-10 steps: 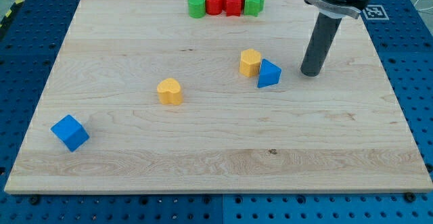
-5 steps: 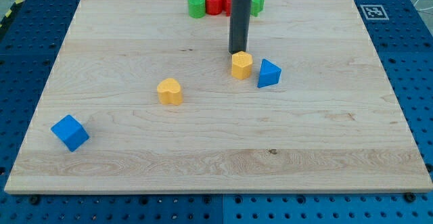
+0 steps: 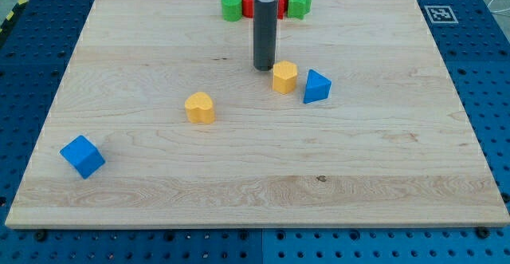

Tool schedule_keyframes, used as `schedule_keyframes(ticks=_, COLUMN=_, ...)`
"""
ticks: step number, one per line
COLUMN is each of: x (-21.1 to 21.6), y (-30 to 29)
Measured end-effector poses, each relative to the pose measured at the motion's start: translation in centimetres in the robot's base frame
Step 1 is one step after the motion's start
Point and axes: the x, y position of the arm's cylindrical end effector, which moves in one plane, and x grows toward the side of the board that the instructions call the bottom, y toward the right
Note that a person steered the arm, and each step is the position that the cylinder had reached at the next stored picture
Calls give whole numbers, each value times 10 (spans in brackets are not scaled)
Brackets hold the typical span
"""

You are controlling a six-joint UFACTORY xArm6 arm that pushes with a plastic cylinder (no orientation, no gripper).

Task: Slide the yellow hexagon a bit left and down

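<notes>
The yellow hexagon [image 3: 284, 77] sits a little right of the board's middle, in the upper half. My tip [image 3: 263, 67] rests on the board just left of and slightly above the hexagon, close to it but with a small gap. A blue triangular block [image 3: 316, 87] lies just right of the hexagon, slightly lower. A second yellow block, heart-shaped [image 3: 200, 107], lies further left and lower.
A blue cube [image 3: 82, 155] sits near the board's lower left. A row of green [image 3: 231, 7], red [image 3: 249, 5] and green [image 3: 299, 3] blocks lines the top edge, partly hidden behind the rod. The wooden board [image 3: 398, 176] ends at a blue perforated table.
My tip swept from right of the blue triangle to above the hexagon, then to its upper left. The yellow hexagon shifted a little left and down, away from the triangle.
</notes>
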Motion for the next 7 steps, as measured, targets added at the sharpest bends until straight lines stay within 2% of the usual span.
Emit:
schedule_keyframes(ticks=1, x=-6, y=13)
schedule_keyframes(ticks=5, x=30, y=34)
schedule_keyframes(ticks=7, x=14, y=28)
